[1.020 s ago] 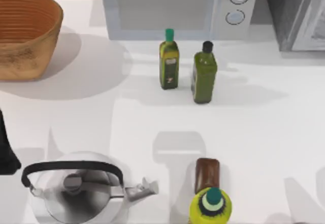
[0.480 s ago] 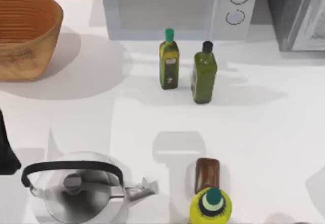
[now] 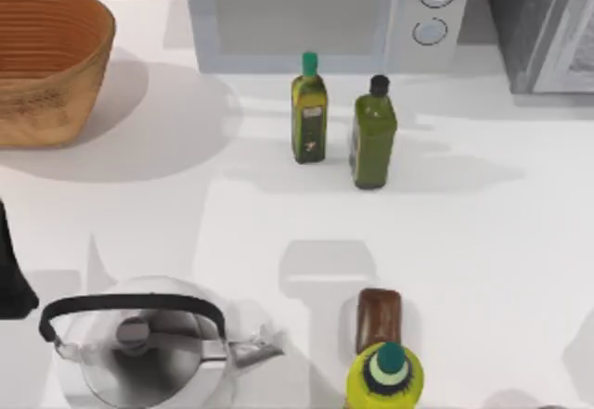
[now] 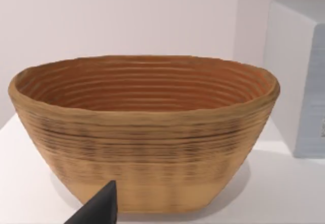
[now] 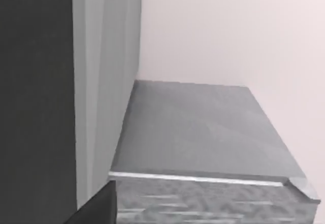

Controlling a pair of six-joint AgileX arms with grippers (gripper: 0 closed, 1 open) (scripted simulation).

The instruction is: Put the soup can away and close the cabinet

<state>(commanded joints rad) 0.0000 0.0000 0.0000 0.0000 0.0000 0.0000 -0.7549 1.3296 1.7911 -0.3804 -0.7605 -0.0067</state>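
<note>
The cabinet [image 3: 543, 24] is standing at the far right corner of the tabletop [image 3: 483, 233], dark grey and speckled, with its pale grey framed door panel [image 3: 571, 52] running at a slant along its front. Just to its left the white microwave [image 3: 325, 15] is sitting against the back edge, its two round knobs facing up on its right side.

In front of the microwave two oil bottles are standing upright near each other: one with a green cap [image 3: 309, 108] and a darker one with a black cap [image 3: 373, 133]. A woven basket [image 3: 46, 61] is resting at the far left corner. Along the near edge a steel kettle [image 3: 139, 349] with a black handle is pointing its spout to the right, and beyond it a brown jar [image 3: 379, 318] is standing just behind a yellow bottle [image 3: 385, 377] with a green cap.

My left arm [image 3: 11, 270] is waiting at the left edge of the tabletop. In the left wrist view the left claw [image 4: 96, 211] is facing the basket, and I cannot tell how far open it is or whether it is holding anything.

In the right wrist view the right claw [image 5: 96, 209] is hanging close to the cabinet, looking along a grey speckled surface beside a dark panel edged in pale grey; I cannot tell its state either
</note>
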